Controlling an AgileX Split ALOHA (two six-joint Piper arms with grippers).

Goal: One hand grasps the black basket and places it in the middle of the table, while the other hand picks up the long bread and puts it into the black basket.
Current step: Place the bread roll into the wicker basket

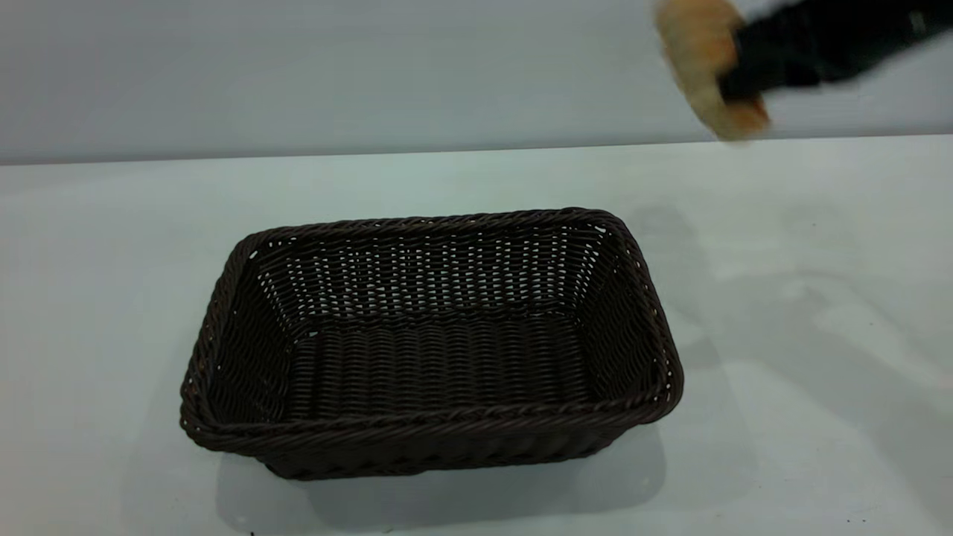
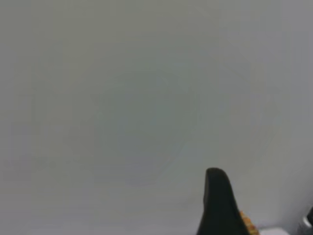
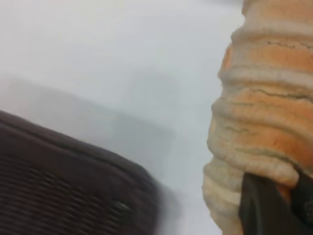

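Bread is in the air: a small elongated golden-orange loaf with pale crosswise ridges (image 1: 707, 67) is clenched in the right arm's black gripper (image 1: 733, 74), high at the upper right of the exterior view, above the far edge of the wide plain white matte tabletop (image 1: 819, 335). The loaf hangs roughly upright, sticking out above and below the fingers, which clamp it near its lower half. In the right wrist view a dark fingertip (image 3: 264, 205) presses into the ridged crust of the loaf (image 3: 264, 112), and the woven rim of the basket (image 3: 73, 191) shows below and to one side of the claw, well apart from it.

Down and to the left of that gripper, well clear of it, a large rectangular dark brown-black woven wicker basket with a braided rim and sloping openwork sides (image 1: 223, 313) sits flat on the tabletop near the middle. Nothing touches it.

The left arm does not appear in the exterior view. Its wrist view shows one dark finger (image 2: 220, 205) over plain pale surface (image 2: 122, 107), with a small orange patch beside it; that claw is spread.
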